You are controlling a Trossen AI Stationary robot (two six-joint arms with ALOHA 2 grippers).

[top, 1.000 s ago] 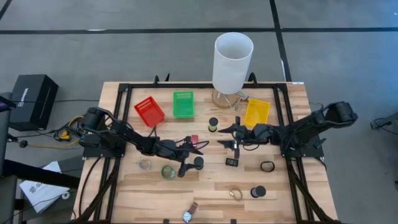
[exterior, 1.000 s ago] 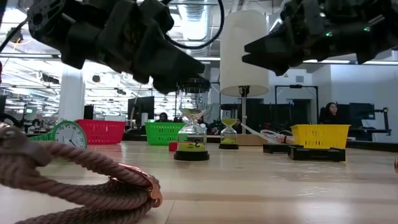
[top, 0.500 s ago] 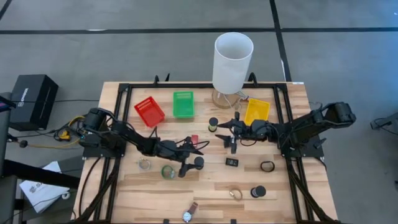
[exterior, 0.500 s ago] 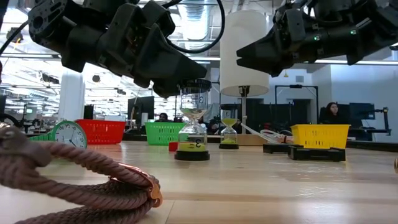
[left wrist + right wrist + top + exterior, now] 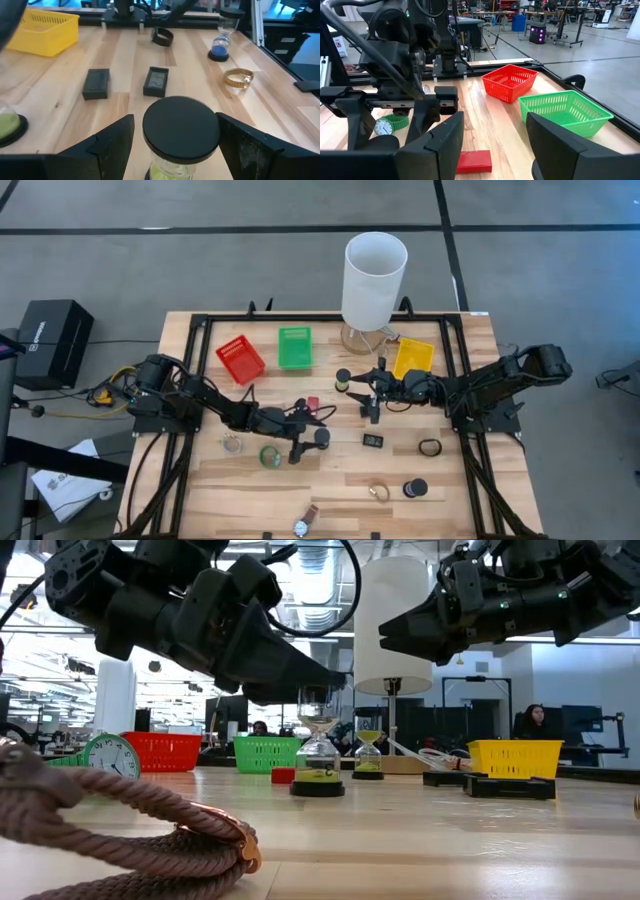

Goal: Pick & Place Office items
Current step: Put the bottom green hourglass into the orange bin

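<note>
High view: the left gripper (image 5: pixel 312 427) is positioned at mid-table, its fingers spread on either side of a black-capped hourglass with yellow-green sand (image 5: pixel 321 437). The right gripper (image 5: pixel 367 391) is held near a second black-capped hourglass (image 5: pixel 343 377), in front of the yellow plastic basket (image 5: pixel 413 358). The step in hand is judged to be the approach to a grasp; no item is lifted.

Low view: the yellow-green hourglass (image 5: pixel 319 755) is shown upright on the wooden table (image 5: pixel 420 840), under the left gripper's dark fingers. Contact cannot be confirmed.

Left wrist view: the hourglass's black round cap (image 5: pixel 181 129) is seen between the two fingers (image 5: pixel 107 140), with a small gap visible on the left side only. The fingers are apart and nothing is clamped. The next move is judged to call for closing on the hourglass, then a lift.

Right wrist view: the right gripper's fingers (image 5: pixel 442 142) are apart and empty. A flat red block (image 5: pixel 473 161) lies beyond them, with a red plastic basket (image 5: pixel 510 81) and a green plastic basket (image 5: pixel 565 112) farther off.
</note>
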